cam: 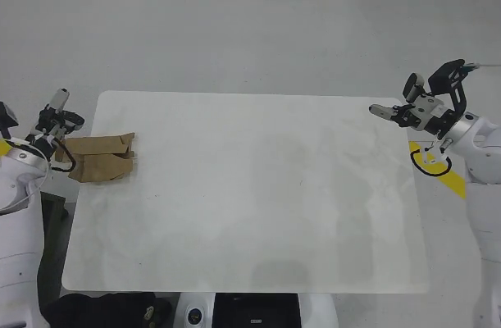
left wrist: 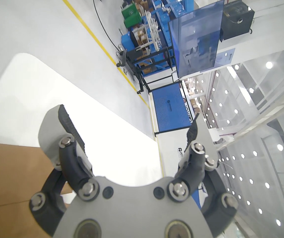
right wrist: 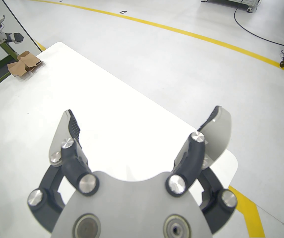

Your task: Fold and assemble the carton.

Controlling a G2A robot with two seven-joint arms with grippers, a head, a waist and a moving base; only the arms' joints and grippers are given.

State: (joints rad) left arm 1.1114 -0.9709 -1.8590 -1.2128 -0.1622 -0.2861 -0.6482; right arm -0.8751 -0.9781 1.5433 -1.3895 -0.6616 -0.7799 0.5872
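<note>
Left pincer (left wrist: 129,116): mine, spread wide, empty, carton (left wrist: 10,172) just beside it. Right pincer (right wrist: 142,113): likewise, well apart. Folding unbegun, I judge; next, grip a flap.

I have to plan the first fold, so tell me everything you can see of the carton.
The carton is plain brown cardboard, not yet assembled: a low, partly collapsed shape with several flaps splayed open and creases showing. It lies on the white table at the edge on the robot's left, toward the far corner, and seems to overhang that edge a little. The left gripper is open right beside it, holding nothing; whether it touches the cardboard I cannot tell.
</note>
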